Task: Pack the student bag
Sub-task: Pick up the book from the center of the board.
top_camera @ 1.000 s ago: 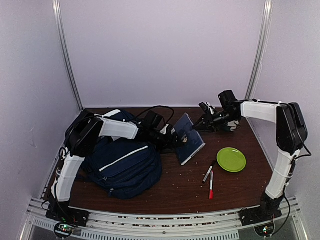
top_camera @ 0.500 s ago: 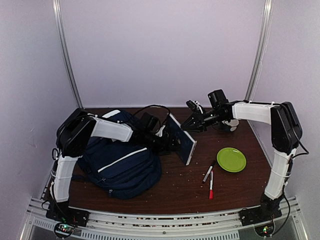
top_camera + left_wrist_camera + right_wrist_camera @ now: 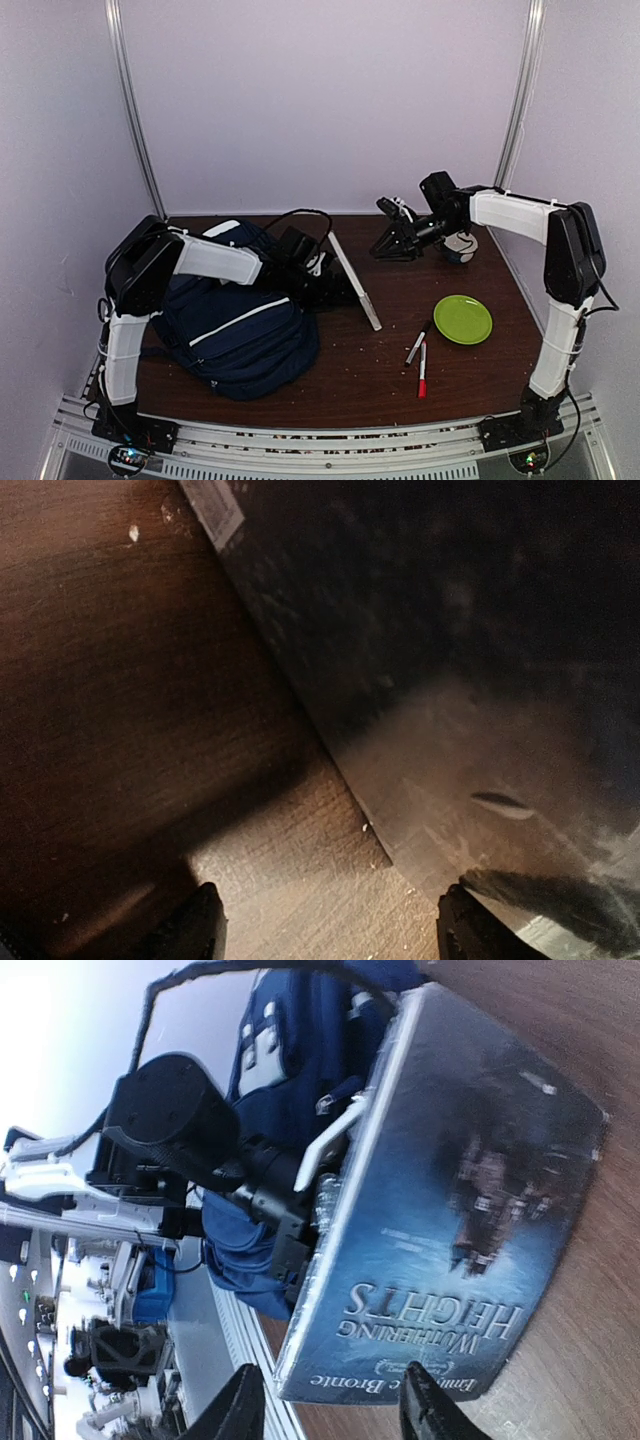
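Observation:
The student bag (image 3: pixel 240 335), navy with a white diagonal stripe, lies at the left of the table and also shows in the right wrist view (image 3: pixel 290 1030). A blue book (image 3: pixel 356 283), titled Wuthering Heights (image 3: pixel 460 1210), stands nearly upright on its edge just right of the bag. My left gripper (image 3: pixel 335 288) reaches over the bag and sits behind the book. Its jaws are open (image 3: pixel 330 935), and the book's dark back (image 3: pixel 480 680) rests by the right fingertip. My right gripper (image 3: pixel 385 248) is open and empty (image 3: pixel 330 1410), facing the book's cover a short way off.
A green plate (image 3: pixel 462 320) lies at the right. A black pen (image 3: pixel 417 347) and a red pen (image 3: pixel 422 368) lie to the left of it. A small grey cup (image 3: pixel 460 246) stands at the back right. Crumbs dot the brown table (image 3: pixel 470 390).
The book has tipped up from leaning flat to nearly upright and shifted left toward the bag. My right gripper moved slightly left and stays off the book.

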`<state>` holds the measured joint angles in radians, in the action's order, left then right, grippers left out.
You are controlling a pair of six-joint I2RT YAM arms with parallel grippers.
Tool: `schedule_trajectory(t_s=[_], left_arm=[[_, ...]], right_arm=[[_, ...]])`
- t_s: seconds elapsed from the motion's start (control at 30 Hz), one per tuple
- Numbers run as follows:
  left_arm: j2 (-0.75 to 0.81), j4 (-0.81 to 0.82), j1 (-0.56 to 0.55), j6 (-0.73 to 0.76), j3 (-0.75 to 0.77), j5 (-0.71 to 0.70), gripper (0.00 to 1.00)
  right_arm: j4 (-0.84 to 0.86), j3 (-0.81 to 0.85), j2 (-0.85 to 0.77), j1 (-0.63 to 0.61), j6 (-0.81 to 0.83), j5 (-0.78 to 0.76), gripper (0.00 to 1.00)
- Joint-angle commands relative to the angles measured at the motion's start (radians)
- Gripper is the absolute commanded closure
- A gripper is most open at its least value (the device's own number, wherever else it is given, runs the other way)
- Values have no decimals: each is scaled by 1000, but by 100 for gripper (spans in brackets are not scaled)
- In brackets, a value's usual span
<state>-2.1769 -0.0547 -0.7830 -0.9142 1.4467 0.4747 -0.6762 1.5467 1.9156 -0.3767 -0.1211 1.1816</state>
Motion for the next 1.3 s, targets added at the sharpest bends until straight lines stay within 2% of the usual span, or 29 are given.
schedule_trajectory(t_s=[0.0,0.13,0.23,0.3,0.4,0.8,1.03,1.27], left_arm=[[2,-32,1,43,47,-25,25],[5,-46,1,49,68,-30,25],[8,-46,0,49,73,-28,25],[9,-47,-1,52,77,-28,25],[9,-43,-2,57,88,-28,25],[-25,-89,-17,77,221,-17,25],[-76,-123,-28,80,323,-9,25],[-135,-135,-42,77,440,10,26]], right_arm=[[-86,-43,-68,9,94,-234,46],[-184,-22,-66,-67,171,-421,24],[-177,-17,-85,-123,159,-531,19],[-188,1,-87,-140,151,-576,19],[-201,13,-79,-150,154,-564,19],[-191,24,-37,-136,131,-204,20],[-205,33,-27,-93,118,-351,21],[-196,-16,-41,-25,109,-381,22]])
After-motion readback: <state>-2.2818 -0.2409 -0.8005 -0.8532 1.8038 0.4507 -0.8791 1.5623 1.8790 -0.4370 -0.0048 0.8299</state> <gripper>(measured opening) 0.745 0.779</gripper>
